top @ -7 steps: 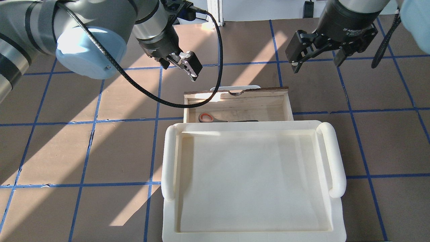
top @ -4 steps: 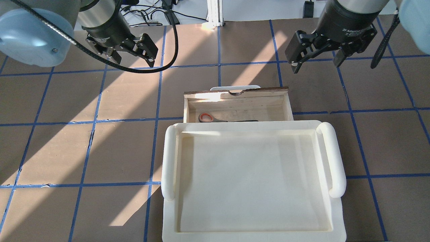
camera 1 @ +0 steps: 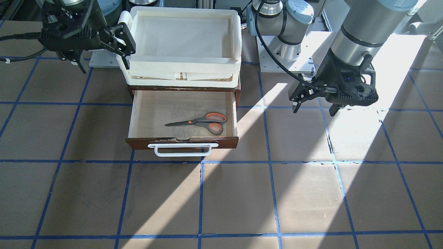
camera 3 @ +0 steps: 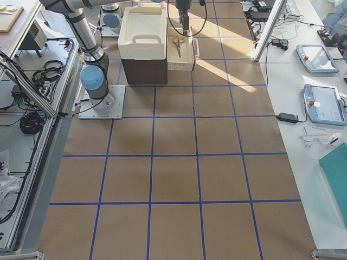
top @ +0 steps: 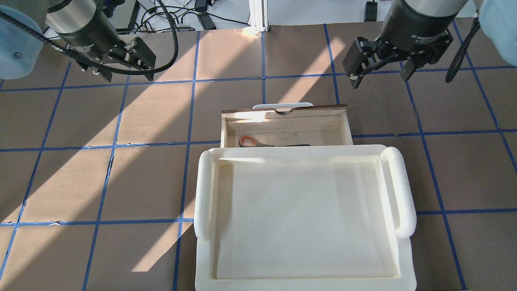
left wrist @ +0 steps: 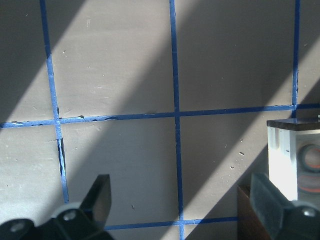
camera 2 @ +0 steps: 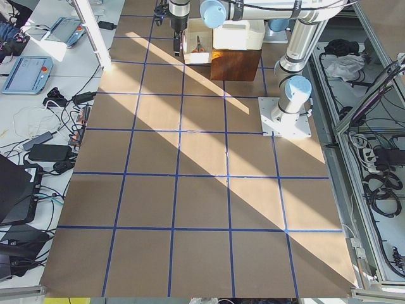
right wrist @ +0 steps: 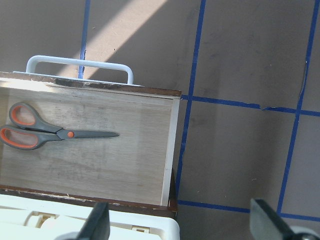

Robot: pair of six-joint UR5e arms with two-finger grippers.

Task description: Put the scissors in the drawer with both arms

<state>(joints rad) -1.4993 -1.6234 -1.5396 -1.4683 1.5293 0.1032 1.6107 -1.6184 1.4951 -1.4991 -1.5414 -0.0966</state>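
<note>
The scissors [camera 1: 202,122] lie flat inside the open drawer [camera 1: 138,114], handles toward the robot's left; they also show in the overhead view [top: 253,142] and the right wrist view [right wrist: 47,132]. The drawer [top: 284,123] is pulled out from under the cream tray, its white bar handle [camera 1: 180,151] at the front. My left gripper [top: 127,76] is open and empty, well off to the drawer's left above the table [camera 1: 315,110]. My right gripper [top: 380,79] is open and empty, beyond the drawer's right corner [camera 1: 104,65].
A cream plastic tray [top: 398,190] sits on top of the dark brown cabinet, covering the drawer's rear part [camera 1: 180,65]. The table is brown with blue tape grid lines and strips of sunlight. The robot bases stand behind the tray [camera 1: 277,52].
My left arm has swung to the left, away from the drawer, and its gripper now faces down and open. The right gripper, scissors and drawer have not moved.
</note>
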